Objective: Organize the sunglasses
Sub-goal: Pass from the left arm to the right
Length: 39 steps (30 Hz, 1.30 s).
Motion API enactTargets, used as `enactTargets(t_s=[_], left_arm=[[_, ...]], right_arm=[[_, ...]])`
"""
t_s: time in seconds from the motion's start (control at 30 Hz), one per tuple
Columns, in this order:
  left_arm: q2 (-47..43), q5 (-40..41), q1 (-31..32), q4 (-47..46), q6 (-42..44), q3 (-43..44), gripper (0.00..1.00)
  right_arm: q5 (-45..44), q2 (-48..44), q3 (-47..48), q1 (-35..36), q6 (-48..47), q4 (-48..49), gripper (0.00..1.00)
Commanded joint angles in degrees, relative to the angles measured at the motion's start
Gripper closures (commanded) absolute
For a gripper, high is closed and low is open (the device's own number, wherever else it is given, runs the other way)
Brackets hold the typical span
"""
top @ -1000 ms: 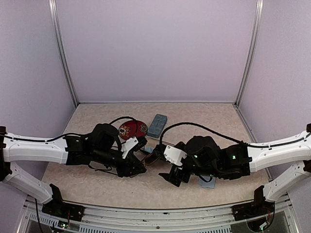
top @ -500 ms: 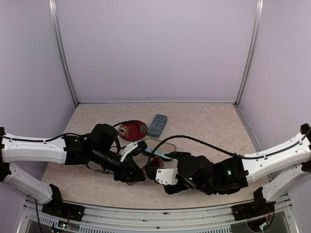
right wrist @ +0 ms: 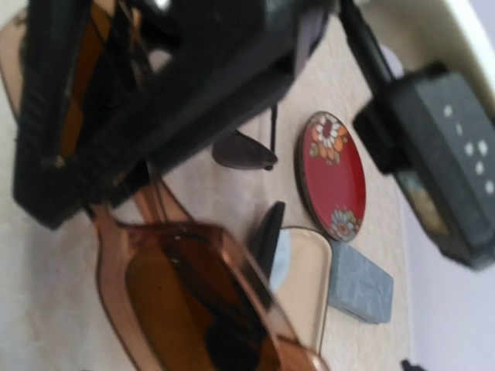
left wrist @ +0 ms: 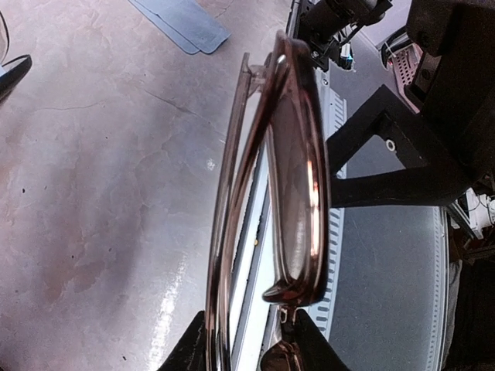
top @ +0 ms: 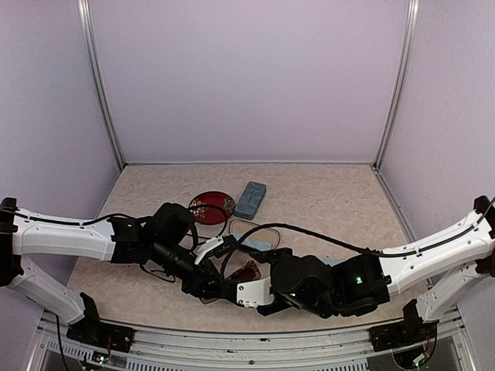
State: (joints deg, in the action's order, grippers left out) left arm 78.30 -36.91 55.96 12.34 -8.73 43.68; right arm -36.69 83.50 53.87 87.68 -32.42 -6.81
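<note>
Reddish-brown sunglasses point(top: 248, 271) show from above at the near middle of the table point(top: 332, 193), hemmed in by two dark wrists: the left gripper point(top: 219, 284) reaches in from the left and the right gripper point(top: 254, 294) crowds it from the right, the two almost touching. Within the last second both arms have come toward the near edge. The right arm was already just beside the pair, so we read this as a handover or a two-handed adjustment about to begin, not a placement. Farther off lie a red floral oval case point(top: 209, 207) and, just right of it, a blue-grey rectangular case point(top: 250, 199). Nearer than both is what looks like an open case point(top: 267, 226), dark-rimmed and pale inside. From the left wrist we see the pair edge-on, its temples folded against the front, clamped at its lower end between the left jaws, which stand narrow on the frame. The right wrist view is blurred. The brown front fills its near corner under a black mass that we take for the other gripper, and we cannot tell how the right jaws stand or whether they touch the frame. Beyond, the thin black-framed sunglasses point(right wrist: 244, 151) lie on the table near the red case, untouched. Neither pair is in a case yet, so we judge most of the organizing still ahead.
</note>
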Motion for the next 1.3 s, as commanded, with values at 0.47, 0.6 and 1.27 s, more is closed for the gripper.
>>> enactTargets(t_s=[0.47, 0.6, 1.27], left_arm=[[2.4, -8.22, 0.2, -0.85, -0.29, 2.54, 0.69], [3.17, -9.94, 0.2, -1.46, -0.92, 2.83, 0.71], [5.06, -12.12, 0.29, -1.62, -1.15, 3.16, 0.71]], right_arm=[[1.81, 3.95, 3.96, 1.9, -4.13, -4.93, 0.21], [-0.2, 4.79, 4.09, 2.43, -5.47, -4.4, 0.24], [-6.75, 6.79, 1.34, 4.23, -13.17, 3.03, 0.48]])
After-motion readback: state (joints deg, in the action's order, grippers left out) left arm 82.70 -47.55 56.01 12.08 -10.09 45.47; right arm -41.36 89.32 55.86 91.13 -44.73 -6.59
